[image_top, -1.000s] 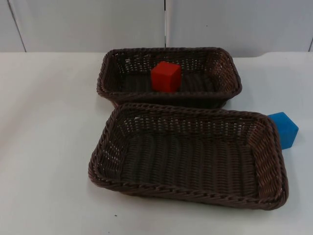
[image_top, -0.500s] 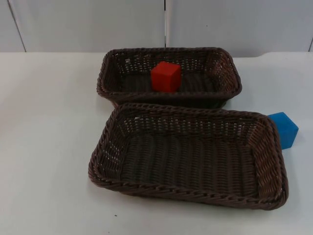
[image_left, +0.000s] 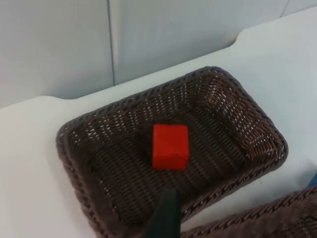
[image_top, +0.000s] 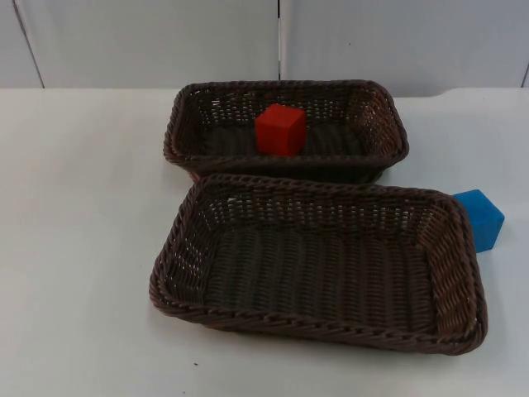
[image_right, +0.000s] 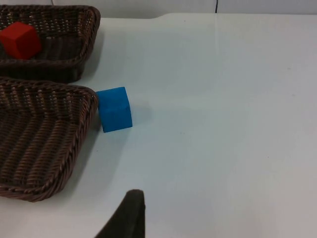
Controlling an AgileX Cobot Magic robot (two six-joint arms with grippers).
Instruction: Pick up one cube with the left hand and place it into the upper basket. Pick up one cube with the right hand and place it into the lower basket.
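In the upper basket (image_top: 178,141) a red cube (image_top: 280,129) is seen resting on the woven floor. A blue cube (image_top: 480,218) is set on the white surface (image_top: 74,248), touching the lower basket (image_top: 463,273). Both hands are empty, the left part open and the right open.

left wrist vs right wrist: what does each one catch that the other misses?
Left wrist alone: the upper basket whole, all four walls, with the grey partition wall behind it. Right wrist alone: the blue cube whole, on the table against the lower basket, outside it. Both: the red cube inside the upper basket, and part of the lower basket's rim.
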